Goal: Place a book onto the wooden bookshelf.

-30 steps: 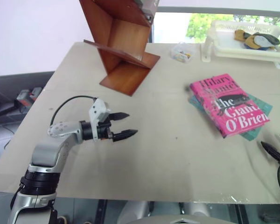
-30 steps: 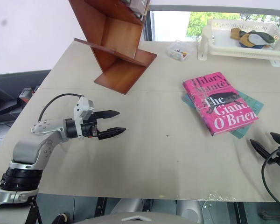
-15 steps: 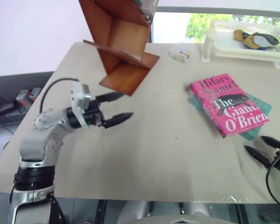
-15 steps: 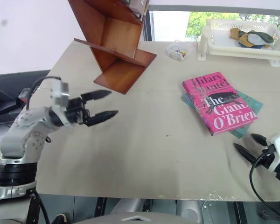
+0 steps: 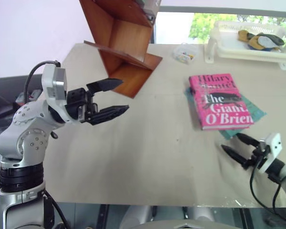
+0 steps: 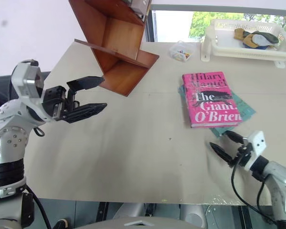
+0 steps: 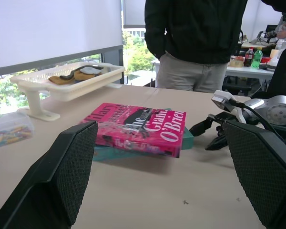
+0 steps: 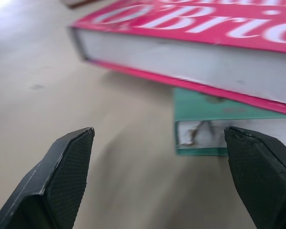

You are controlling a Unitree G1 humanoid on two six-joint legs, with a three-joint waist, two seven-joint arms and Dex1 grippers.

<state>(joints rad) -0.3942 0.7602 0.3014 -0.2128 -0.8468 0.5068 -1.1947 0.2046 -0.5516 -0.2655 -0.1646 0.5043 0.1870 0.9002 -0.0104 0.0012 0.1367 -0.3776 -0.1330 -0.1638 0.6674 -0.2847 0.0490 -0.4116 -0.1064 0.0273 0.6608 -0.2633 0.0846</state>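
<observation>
Nearest you, at the table's (image 5: 148, 186) near right corner, your right hand (image 5: 237, 147) hovers low with its fingers spread wide and nothing between them, aimed at the near edge of the book (image 5: 218, 100). That pink hardcover lies flat toward the right edge, resting on a thinner teal book (image 5: 253, 114) that pokes out beneath it. Come in level so only the pink one goes between the fingers; catching the teal cover too would likely drag both. Your left hand (image 5: 110, 98), raised over the left side, is also spread wide and empty; I'd use it to steady the spine. Further back, the wooden bookshelf (image 5: 124, 45) stands by the far left corner, well apart from the book. A white tray (image 5: 229, 45) and a small clear box (image 5: 186, 54) sit along the far edge.
</observation>
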